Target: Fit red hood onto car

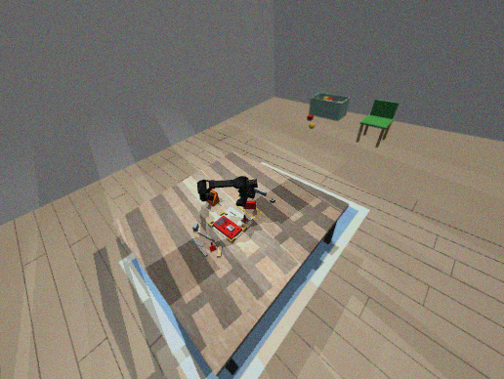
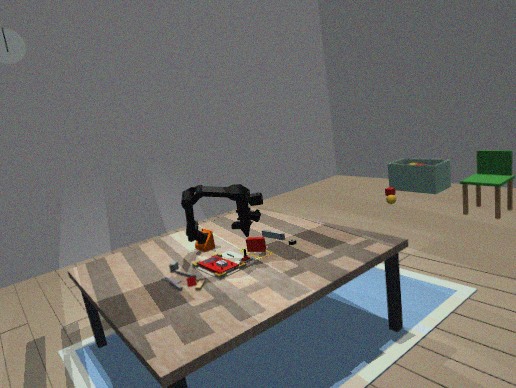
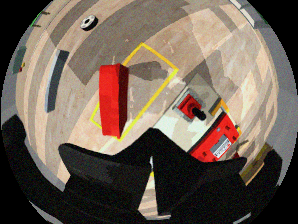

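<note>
The hood (image 1: 250, 205) (image 2: 256, 244) (image 3: 112, 100), a red shell, looks to stand on a side edge, partly over a yellow outline on the table. Its corner holes cannot be made out. My gripper (image 1: 241, 202) (image 2: 247, 234) (image 3: 152, 132) is shut and empty, pointing down above the table beside the hood, apart from it. The red chassis (image 1: 221, 224) (image 2: 210, 262) (image 3: 202, 149) lies in the jig with yellow corners. The grey-white engine block (image 1: 231, 228) (image 2: 221, 262) (image 3: 220, 147) is on its deck. The pegs are too small to tell clearly.
A red piece with a black knob (image 1: 244, 219) (image 2: 245, 256) (image 3: 190, 106) stands between hood and chassis. A grey bar (image 2: 273, 235) (image 3: 56, 82) and dark disc (image 2: 292, 242) (image 3: 89, 22) lie beyond the hood. An orange block (image 1: 213, 197) (image 2: 206, 241) is by the arm; several small parts lie beside the jig.
</note>
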Controlling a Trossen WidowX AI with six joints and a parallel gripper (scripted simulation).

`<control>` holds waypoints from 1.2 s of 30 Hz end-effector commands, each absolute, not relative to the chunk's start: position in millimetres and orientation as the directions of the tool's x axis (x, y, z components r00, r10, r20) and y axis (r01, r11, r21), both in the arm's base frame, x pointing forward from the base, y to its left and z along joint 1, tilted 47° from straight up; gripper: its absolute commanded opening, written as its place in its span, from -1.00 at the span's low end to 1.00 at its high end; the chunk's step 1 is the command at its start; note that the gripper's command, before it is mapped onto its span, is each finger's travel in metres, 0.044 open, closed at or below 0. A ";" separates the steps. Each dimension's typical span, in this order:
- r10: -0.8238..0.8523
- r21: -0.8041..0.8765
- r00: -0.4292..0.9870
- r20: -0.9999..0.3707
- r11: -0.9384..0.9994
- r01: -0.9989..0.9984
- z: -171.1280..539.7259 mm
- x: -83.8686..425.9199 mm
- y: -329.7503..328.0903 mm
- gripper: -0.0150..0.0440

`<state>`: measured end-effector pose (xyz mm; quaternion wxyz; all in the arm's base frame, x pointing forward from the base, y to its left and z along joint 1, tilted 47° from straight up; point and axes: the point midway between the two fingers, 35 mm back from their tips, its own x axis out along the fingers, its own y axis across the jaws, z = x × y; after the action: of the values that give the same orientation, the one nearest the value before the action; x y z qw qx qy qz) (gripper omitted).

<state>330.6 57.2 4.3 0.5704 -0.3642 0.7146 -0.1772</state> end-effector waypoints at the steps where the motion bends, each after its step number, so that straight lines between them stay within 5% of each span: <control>1: -0.718 -0.633 -0.094 -0.690 0.662 -0.401 -8.7 330.6 66.2 -0.49; 36: -0.717 -0.633 -0.092 -0.691 0.662 -0.401 -50.5 321.0 45.6 -0.49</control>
<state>322.4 42.0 -47.2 0.5513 -0.3871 0.7252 -0.1430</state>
